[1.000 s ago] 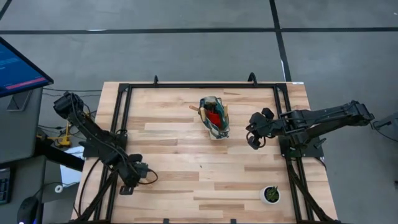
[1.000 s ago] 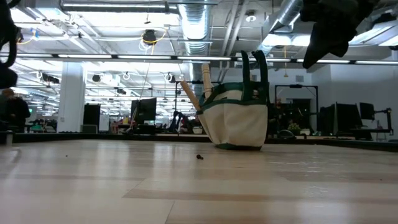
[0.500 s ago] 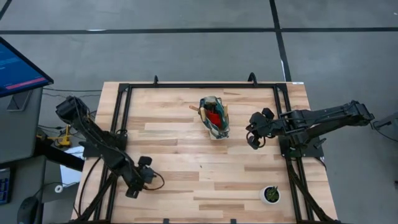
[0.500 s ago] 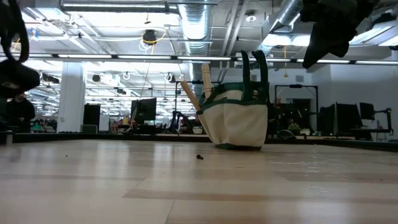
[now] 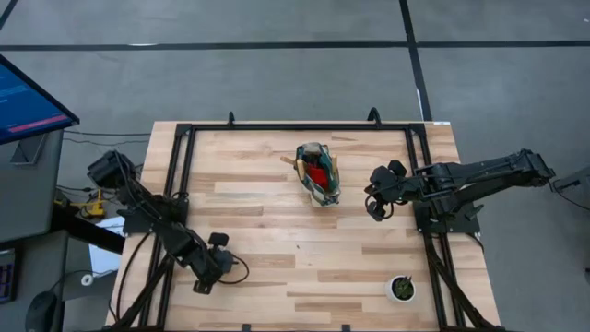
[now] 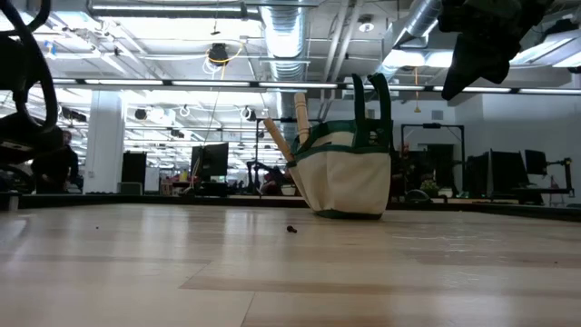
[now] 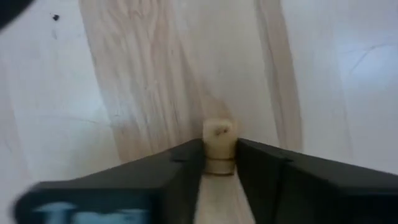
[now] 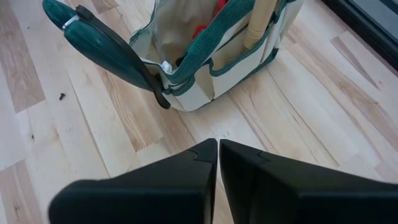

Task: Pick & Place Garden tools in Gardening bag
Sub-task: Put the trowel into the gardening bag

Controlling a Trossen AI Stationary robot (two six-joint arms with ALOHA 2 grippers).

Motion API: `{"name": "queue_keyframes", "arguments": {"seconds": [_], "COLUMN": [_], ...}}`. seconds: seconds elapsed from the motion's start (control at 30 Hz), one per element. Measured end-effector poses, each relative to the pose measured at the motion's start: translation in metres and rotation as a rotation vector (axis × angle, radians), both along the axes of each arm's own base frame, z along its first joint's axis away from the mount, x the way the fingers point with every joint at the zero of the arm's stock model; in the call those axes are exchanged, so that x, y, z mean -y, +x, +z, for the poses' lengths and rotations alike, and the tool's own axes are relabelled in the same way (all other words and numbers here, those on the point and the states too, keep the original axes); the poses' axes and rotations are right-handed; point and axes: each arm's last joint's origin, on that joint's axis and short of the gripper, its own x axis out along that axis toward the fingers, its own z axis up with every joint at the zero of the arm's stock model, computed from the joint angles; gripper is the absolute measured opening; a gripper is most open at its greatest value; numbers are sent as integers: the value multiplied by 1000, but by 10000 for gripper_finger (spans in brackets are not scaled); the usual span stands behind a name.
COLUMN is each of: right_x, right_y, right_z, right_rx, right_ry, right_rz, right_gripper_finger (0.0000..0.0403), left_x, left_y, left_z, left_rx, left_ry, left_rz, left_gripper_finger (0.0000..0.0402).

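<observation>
Pale wood, a tool handle [image 7: 218, 149], was pinched between the fingers of the left claw [image 5: 205, 278] near the surface's front left, the round butt pointing forward past the fingertips, its long axis in line with the fingers. Over the last second that claw had moved down to the right and narrowed onto it, so a pick appeared begun. The bag [image 5: 316, 173] stood mid-surface, handles upright inside. The right claw [image 5: 376, 208] hung beside it, pressed together and empty.
</observation>
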Motion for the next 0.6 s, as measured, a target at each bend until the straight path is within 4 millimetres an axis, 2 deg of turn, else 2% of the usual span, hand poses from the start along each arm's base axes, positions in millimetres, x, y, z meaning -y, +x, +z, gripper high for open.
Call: {"name": "queue_keyframes", "arguments": {"seconds": [0.07,0.3,0.47,0.6], "right_x": [0,1,9,14], "right_y": [0,0,1,4], "right_z": [0,0,0,2], "right_rx": [0,0,1,18], "right_ry": [0,-1,0,-14], "right_rz": [0,-7,-49,-40], "right_gripper_finger": [13,13,10,4], "left_x": [-1,-11,-27,-47], "left_y": [1,6,13,15], "left_z": [2,11,37,67], "left_rx": [1,4,128,336], "left_ry": [-18,-81,-162,-211], "left_rz": [6,108,293,497], "left_gripper_finger": [41,37,37,37]}}
